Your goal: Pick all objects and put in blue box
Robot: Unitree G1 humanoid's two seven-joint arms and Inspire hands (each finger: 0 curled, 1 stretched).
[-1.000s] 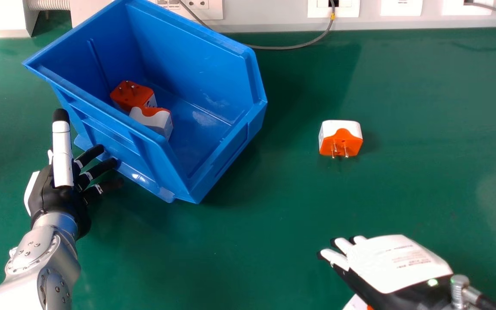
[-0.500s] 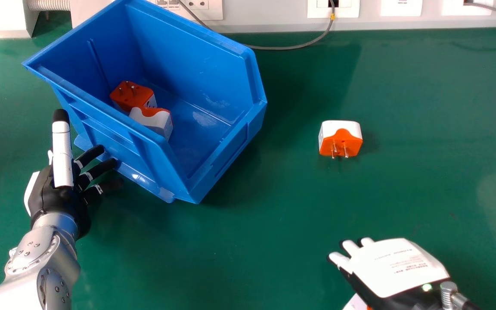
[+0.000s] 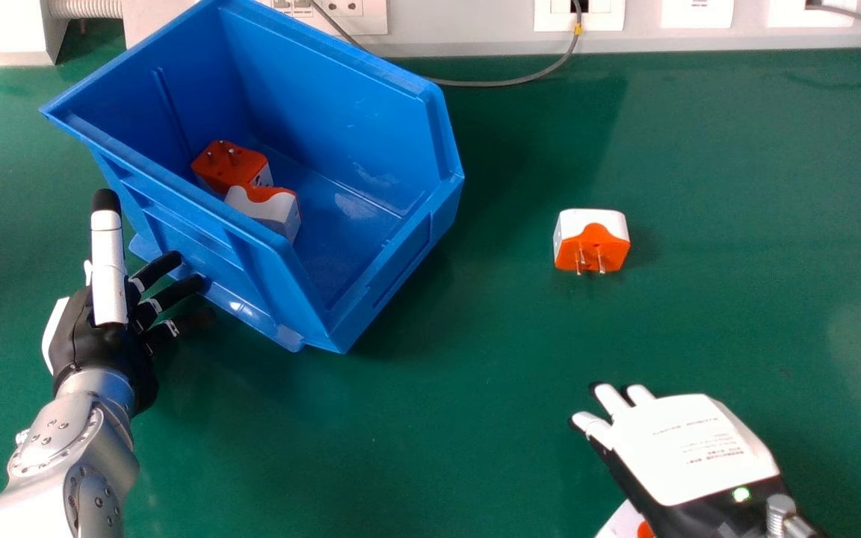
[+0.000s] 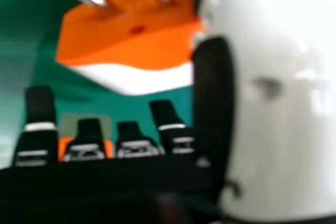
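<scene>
The blue box (image 3: 341, 63) stands left of centre, holding an orange adapter (image 3: 227, 166) and a white-and-orange adapter (image 3: 266, 213). My left hand (image 3: 98, 336) is mostly closed beside its near-left wall, fingertips at the base. On the green table to the right lies another adapter (image 3: 592, 243), pins facing me. My right hand (image 3: 688, 448) is open at the lower right, partly covering an adapter (image 3: 621, 523). In the right hand view, an orange-and-white adapter (image 4: 131, 40) is close beside the thumb of my right hand (image 4: 268, 108); contact is unclear.
Wall sockets (image 3: 578, 15) and a grey cable (image 3: 505, 82) run along the back edge of the green table (image 3: 475, 441). A pale housing (image 3: 1, 33) with a ribbed hose stands at the back left.
My right hand has shifted slightly to the right, then a little forward, with its fingers still straight. The left hand, box and visible adapters have stayed in place.
</scene>
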